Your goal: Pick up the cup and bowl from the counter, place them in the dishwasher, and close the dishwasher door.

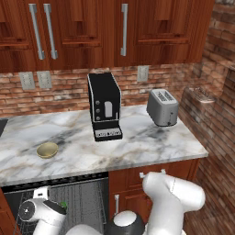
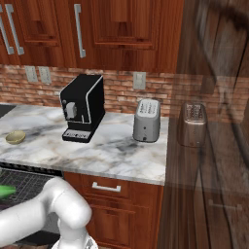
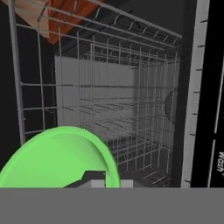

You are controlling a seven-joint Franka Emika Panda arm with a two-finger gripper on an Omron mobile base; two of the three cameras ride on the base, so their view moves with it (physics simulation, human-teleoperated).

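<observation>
The gripper is clamped on the cup, held low over the wire rack of the open dishwasher. In the hand view the cup's green rim sits against the fingertips, with the rack's grey wires beyond it. A sliver of green shows at the arm's end in both base views. The bowl rests on the counter, near its front edge at the left, above the dishwasher. A black coffee machine and a silver toaster stand farther back on the counter, well apart from the bowl.
</observation>
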